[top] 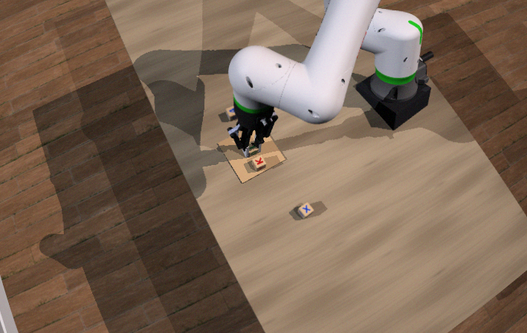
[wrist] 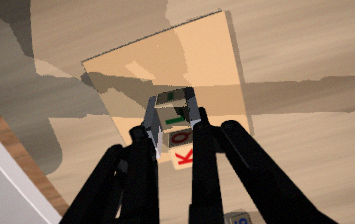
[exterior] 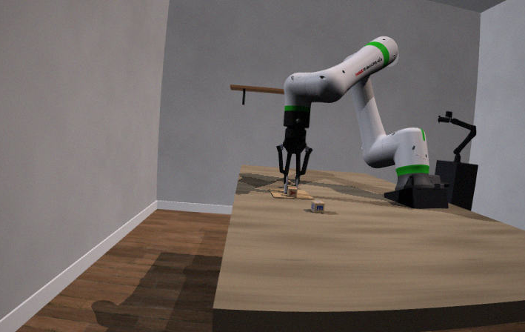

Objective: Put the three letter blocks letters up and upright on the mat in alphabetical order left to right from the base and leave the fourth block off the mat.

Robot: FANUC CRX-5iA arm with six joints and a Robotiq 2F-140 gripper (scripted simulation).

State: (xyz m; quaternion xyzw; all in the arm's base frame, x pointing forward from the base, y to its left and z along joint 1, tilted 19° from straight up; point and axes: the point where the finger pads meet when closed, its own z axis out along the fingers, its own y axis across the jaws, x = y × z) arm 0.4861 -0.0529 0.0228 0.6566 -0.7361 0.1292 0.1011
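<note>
Table: pale tan wood grain with dark shadow bands. Mat: plain light orange-tan. Block on mat: beige, red K on top. Block between the black jaws: beige, green marking. Block off the mat: beige, blue X. Arm: white, green rings. Floor: reddish-brown planks.

Wall-mounted wooden shelf, perhaps

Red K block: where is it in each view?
Top: red K block on the mat, just below the gripper.
Exterior: on the mat, at the fingertips.
Wrist: lower centre, between the fingers.
Shared landmark: the mat.
</note>
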